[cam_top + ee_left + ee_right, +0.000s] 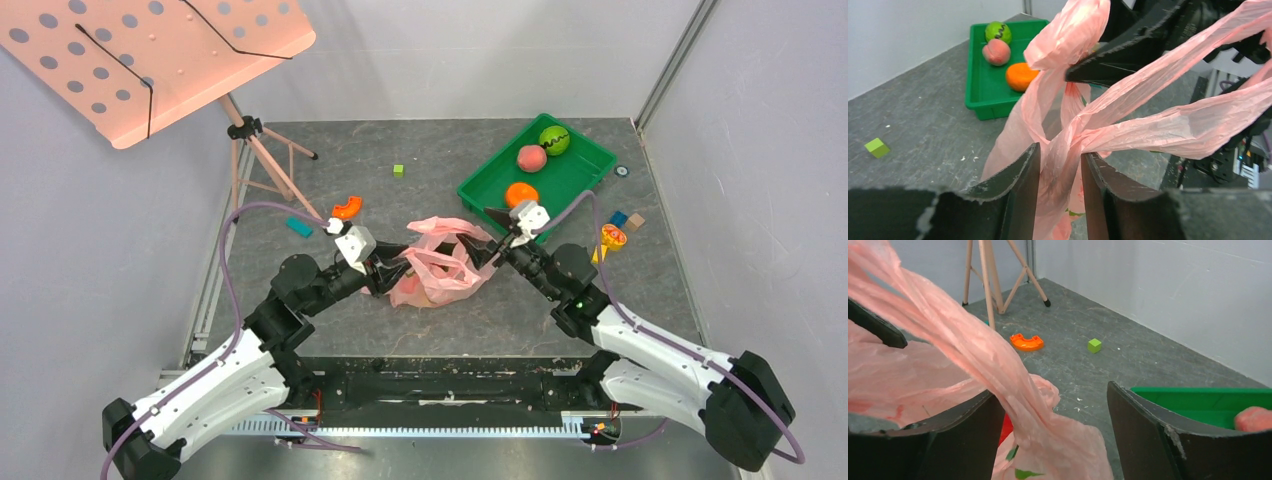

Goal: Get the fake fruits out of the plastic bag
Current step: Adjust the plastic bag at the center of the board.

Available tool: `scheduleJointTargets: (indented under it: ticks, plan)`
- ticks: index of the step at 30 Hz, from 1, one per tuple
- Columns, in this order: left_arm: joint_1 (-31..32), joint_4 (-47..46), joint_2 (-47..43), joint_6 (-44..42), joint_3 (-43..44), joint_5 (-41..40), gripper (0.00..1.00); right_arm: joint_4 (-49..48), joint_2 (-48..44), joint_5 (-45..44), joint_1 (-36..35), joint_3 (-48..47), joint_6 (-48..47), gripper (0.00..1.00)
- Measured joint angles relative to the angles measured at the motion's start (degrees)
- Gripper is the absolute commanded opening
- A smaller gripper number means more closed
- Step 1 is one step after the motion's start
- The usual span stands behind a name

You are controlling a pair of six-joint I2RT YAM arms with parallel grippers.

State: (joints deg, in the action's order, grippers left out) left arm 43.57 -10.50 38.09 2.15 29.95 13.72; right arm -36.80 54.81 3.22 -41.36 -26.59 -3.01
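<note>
Upper left of the overhead view: pink perforated music-stand panel [150,60], tilted, on a tripod [243,128] with pale legs. Upper right: green tray [585,160], carrying a green ball with a black wavy line [554,139], a pink peach [531,158] just beside it, and an orange fruit [521,194] toward the tray's lower corner. Out on the grey table [450,150]: small green cube [398,170] top centre, orange curved piece [347,207] left of centre, teal block [299,227] just lower left of that. Right of the tray: blue block [619,218] and tan block [635,221] side by side, yellow-and-red round toy [613,237] just beneath.

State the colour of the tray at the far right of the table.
Bright green; the tray shows best in the top external view.
</note>
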Motion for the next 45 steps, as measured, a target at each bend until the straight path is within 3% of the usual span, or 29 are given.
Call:
scheduleJointTargets:
  ticks: [5, 10, 12, 14, 16, 17, 23, 30, 37, 41, 45]
  plan:
    - [0.0, 5.2, 0.0, 0.0, 2.3, 3.2, 0.54, 3.7, 4.0, 4.5, 0.0, -4.5, -3.6, 0.73]
    - [0.0, 11.6, -0.6, -0.5, 4.0, 6.1, 0.58, 5.6, 6.6, 8.8, 0.0, -6.4, -5.2, 0.61]
    - [0.0, 13.7, -0.8, -1.5, 4.4, 6.6, 0.71, 5.9, 7.5, 9.5, 0.0, -7.1, -5.2, 0.62]
    - [0.0, 15.3, -0.7, -2.6, 4.6, 7.2, 0.76, 6.1, 8.2, 10.0, 0.0, -7.7, -5.2, 0.64]
    - [0.0, 16.6, -0.8, -4.0, 4.7, 7.5, 0.99, 6.1, 8.4, 10.3, 0.0, -7.8, -5.1, 0.66]
    - [0.1, 17.2, -0.7, -5.0, 4.8, 7.6, 1.00, 6.1, 8.4, 10.3, 0.0, -7.8, -5.1, 0.66]
    - [2.5, 17.9, -1.3, -10.4, 5.6, 4.7, 1.00, 6.1, 9.0, 11.2, 0.0, -7.8, -4.5, 0.67]
    - [9.1, 15.9, -0.6, -16.7, 6.1, -5.6, 1.00, 6.1, 9.6, 12.0, 0.0, -7.8, -4.1, 0.65]
    - [15.5, 13.2, 3.4, -20.5, 6.1, -16.8, 0.96, 6.1, 9.7, 12.5, 0.0, -8.0, -4.0, 0.51]
    - [16.0, 12.0, 3.5, -20.7, 6.1, -22.8, 0.78, 6.1, 10.5, 13.0, 0.0, -9.1, -4.0, 0.35]
    - [16.0, 11.6, 3.0, -20.5, 6.1, -27.7, 0.46, 6.3, 10.8, 13.1, 0.0, -10.2, -4.2, 0.17]
